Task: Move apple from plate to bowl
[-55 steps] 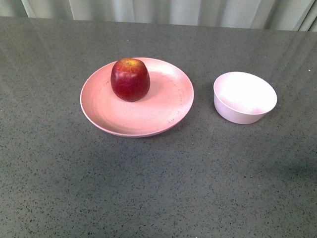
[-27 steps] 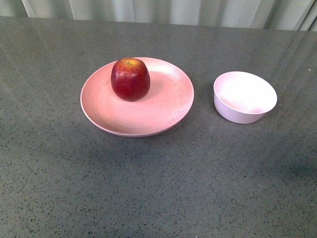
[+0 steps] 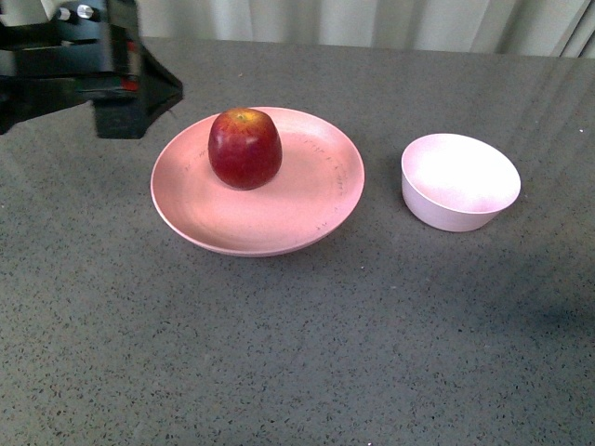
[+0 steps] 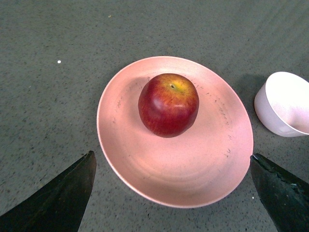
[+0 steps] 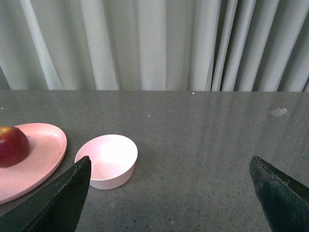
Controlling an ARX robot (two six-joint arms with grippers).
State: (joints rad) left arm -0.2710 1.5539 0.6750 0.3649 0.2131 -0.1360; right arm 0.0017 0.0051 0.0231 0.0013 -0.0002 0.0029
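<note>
Red shiny round apple [image 3: 244, 149] sits on the wide pink plate [image 3: 279, 228]; left gripper [image 4: 171, 155] and right gripper [image 5: 170, 159] gape wide, holding nothing.

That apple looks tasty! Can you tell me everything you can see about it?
The apple is round, glossy and dark red, with a yellowish patch around its stem dimple. It looks whole, with no damage showing. It stands upright, stem end up, on the pink plate, a little to the far side of the plate's middle. Only the plate touches it. The bowl sits apart, to its right.
</note>
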